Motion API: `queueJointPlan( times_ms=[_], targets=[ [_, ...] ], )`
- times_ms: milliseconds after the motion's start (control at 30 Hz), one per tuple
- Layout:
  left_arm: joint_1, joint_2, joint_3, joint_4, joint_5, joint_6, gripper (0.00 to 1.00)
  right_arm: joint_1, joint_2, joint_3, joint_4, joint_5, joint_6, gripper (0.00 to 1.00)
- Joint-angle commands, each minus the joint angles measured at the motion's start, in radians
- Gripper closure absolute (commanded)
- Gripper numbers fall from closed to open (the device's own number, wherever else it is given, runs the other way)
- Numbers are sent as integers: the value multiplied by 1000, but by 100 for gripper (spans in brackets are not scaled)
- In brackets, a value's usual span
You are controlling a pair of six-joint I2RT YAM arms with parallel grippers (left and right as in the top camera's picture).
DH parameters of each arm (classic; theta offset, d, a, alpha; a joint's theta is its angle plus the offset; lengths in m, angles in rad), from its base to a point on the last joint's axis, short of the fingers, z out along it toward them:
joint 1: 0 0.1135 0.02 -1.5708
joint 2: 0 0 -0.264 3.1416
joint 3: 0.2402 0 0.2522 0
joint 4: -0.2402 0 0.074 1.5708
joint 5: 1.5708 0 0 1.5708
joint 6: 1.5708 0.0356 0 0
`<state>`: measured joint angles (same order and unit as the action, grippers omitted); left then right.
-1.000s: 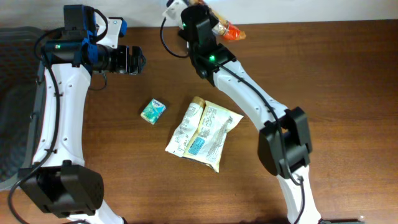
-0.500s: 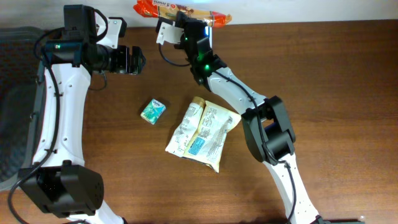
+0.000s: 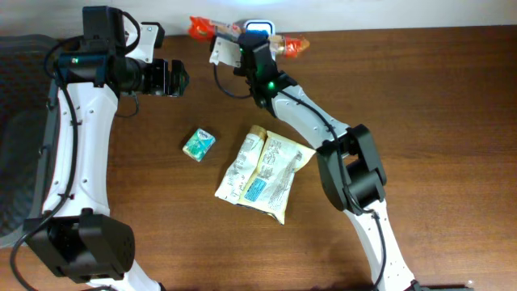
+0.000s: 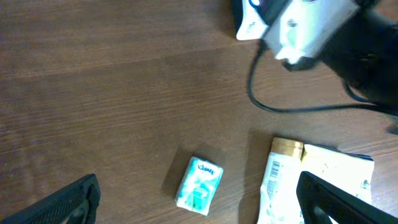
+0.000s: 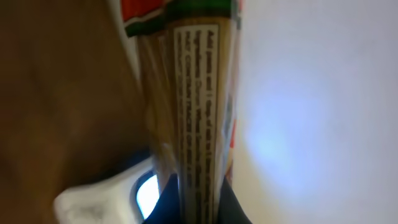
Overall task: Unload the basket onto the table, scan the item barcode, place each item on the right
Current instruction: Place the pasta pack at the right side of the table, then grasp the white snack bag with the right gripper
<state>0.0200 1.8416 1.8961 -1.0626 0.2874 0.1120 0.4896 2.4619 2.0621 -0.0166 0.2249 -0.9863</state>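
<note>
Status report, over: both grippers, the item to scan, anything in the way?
Left gripper open, empty. Right gripper shut on orange packet, held by the lit scanner. Tissue pack and snack bag lie mid-table, not in the way.

Robotics lab; wooden table (image 3: 436,89) (plain white wall (image 3: 404,12)).

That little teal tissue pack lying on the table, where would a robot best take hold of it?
Probably across its two long sides, coming straight down from above. The tissue pack lies flat and askew on the table, a small block with bare wood all round, so the jaws should turn to match its slant and pinch its narrow width.
</note>
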Motion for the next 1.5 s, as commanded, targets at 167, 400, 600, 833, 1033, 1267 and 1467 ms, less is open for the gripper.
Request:
queueJointPlan(
  times_ms=[167, 400, 600, 833, 1033, 1267, 1467],
  targets=[
    [3, -2, 5, 2, 1, 16, 1, -243, -676, 46, -863, -108, 880, 96],
    [3, -2, 5, 2, 1, 16, 1, -705, -671, -248, -1320, -435, 887, 96],
    [3, -2, 5, 2, 1, 16, 1, -892, -662, -572, -997, -468, 760, 31],
    [3, -2, 5, 2, 1, 16, 1, -732, -658, -514, -1185, -947, 845, 1],
    [3, -2, 5, 2, 1, 16, 1, -341, -637, -758, -984, -951, 1036, 69],
    [3, -2, 5, 2, 1, 16, 1, 41, -636, -782, -753, -673, 1426, 96],
    [3, -2, 5, 2, 1, 16, 1, 165, -619, -819, -807, -580, 1476, 96]
  ],
)
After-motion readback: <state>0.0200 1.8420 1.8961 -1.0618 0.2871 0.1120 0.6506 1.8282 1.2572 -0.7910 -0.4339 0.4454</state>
